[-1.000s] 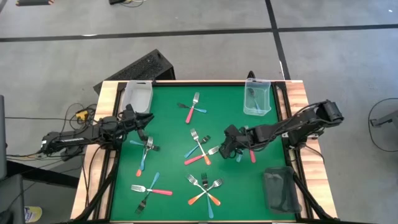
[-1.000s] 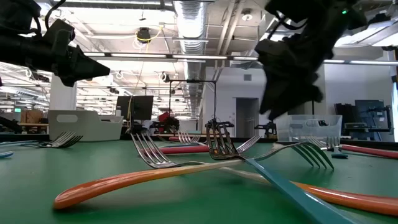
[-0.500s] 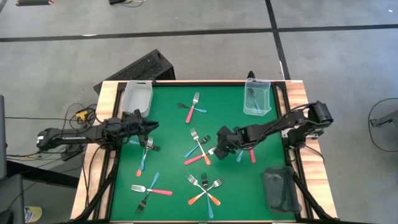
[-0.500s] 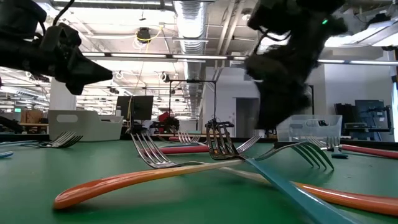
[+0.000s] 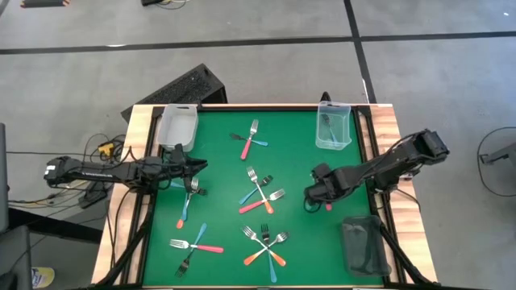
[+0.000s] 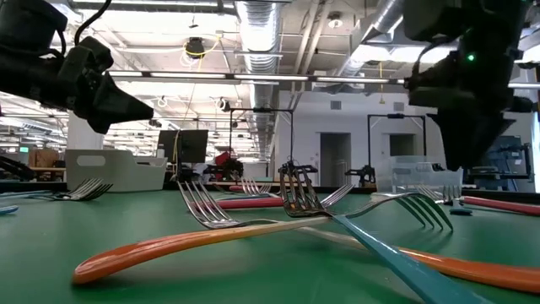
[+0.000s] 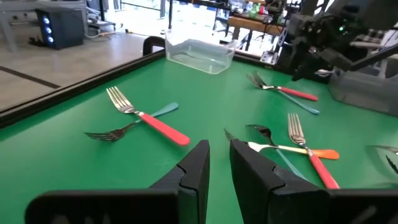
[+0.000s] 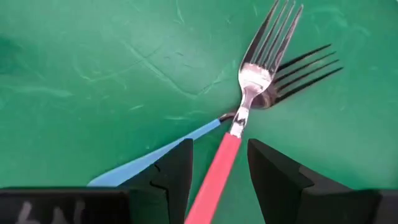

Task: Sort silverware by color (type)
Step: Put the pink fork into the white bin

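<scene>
Since a moment ago, right pincer [image 5: 313,193] retreated over pink-red fork [image 8: 231,146].

Left pincer [image 7: 216,163] narrowly parted, right pincer [image 8: 219,163] open, both seemingly low.

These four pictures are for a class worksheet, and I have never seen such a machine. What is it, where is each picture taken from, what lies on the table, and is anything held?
It is a robot with two dark arms, each ending in a two-finger claw. One picture looks straight down, one looks level across the table top, and two come from cameras on the wrists. On the green table lie small forks with pink-red, blue or orange handles, mostly in crossed heaps, plus plastic bins near the corners. The left claw hangs nearly shut and empty. The right claw is open, its fingers either side of a pink-red fork that lies across a blue one. Nothing is held.
</scene>
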`<action>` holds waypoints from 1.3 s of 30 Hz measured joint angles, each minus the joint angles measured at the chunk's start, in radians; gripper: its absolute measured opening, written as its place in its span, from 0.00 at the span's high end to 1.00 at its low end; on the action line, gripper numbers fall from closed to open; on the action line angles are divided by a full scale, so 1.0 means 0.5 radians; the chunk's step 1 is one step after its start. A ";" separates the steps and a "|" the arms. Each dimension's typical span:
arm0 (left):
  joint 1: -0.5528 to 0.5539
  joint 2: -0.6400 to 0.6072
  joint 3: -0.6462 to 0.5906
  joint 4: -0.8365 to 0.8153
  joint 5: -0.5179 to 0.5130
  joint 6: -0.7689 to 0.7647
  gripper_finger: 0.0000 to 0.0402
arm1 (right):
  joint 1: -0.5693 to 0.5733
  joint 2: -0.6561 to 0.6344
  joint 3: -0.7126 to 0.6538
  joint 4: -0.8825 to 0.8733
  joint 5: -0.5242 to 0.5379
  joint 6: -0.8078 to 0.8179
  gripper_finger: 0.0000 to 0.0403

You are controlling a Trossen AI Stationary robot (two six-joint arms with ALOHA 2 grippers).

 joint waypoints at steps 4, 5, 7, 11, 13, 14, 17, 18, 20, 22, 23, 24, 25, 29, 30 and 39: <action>-0.004 0.001 0.000 0.000 -0.002 0.000 0.87 | -0.012 0.003 -0.155 0.100 -0.046 0.051 0.56; -0.004 0.000 -0.001 0.001 -0.002 0.000 0.87 | -0.016 0.000 -0.197 0.172 -0.084 0.050 0.56; -0.004 0.000 -0.001 0.001 -0.007 0.004 0.87 | -0.028 0.004 -0.276 0.328 -0.121 0.049 0.56; -0.003 0.003 -0.002 0.009 -0.046 0.004 0.87 | -0.026 0.003 -0.386 0.561 -0.139 0.042 0.56; -0.003 0.003 -0.002 0.010 -0.059 0.004 0.87 | -0.025 -0.004 -0.411 0.568 -0.144 0.047 0.57; -0.003 0.004 -0.002 0.009 -0.065 0.004 0.87 | -0.026 -0.004 -0.421 0.569 -0.150 0.048 0.58; -0.003 0.004 -0.002 0.014 -0.098 0.004 0.87 | -0.026 -0.003 -0.433 0.571 -0.156 0.048 0.64; -0.003 0.004 -0.002 0.015 -0.115 0.004 0.87 | -0.026 -0.003 -0.433 0.568 -0.158 0.045 0.67; -0.003 0.004 -0.002 0.020 -0.132 0.004 0.87 | -0.021 -0.010 -0.434 0.566 -0.161 0.032 0.76; -0.003 0.004 -0.002 0.039 -0.149 0.003 0.87 | -0.010 -0.022 -0.435 0.566 -0.150 0.028 0.84; -0.003 0.004 0.001 0.056 -0.152 0.004 0.87 | -0.003 -0.034 -0.435 0.568 -0.131 0.027 0.87; -0.003 0.003 0.004 0.059 -0.152 0.004 0.87 | 0.006 -0.051 -0.437 0.569 -0.104 0.028 0.88; -0.003 0.003 0.008 0.057 -0.151 0.003 0.86 | 0.013 -0.072 -0.441 0.571 -0.072 0.027 0.88; -0.003 0.016 0.017 0.140 -0.082 -0.005 0.82 | 0.032 -0.186 -0.428 0.651 0.137 -0.025 0.88; -0.003 0.026 0.019 0.172 -0.066 -0.015 0.80 | 0.031 -0.220 -0.414 0.694 0.201 -0.081 0.88; -0.003 0.347 0.023 0.606 0.025 -0.104 0.64 | -0.156 -0.198 -0.383 1.952 0.548 -1.382 0.88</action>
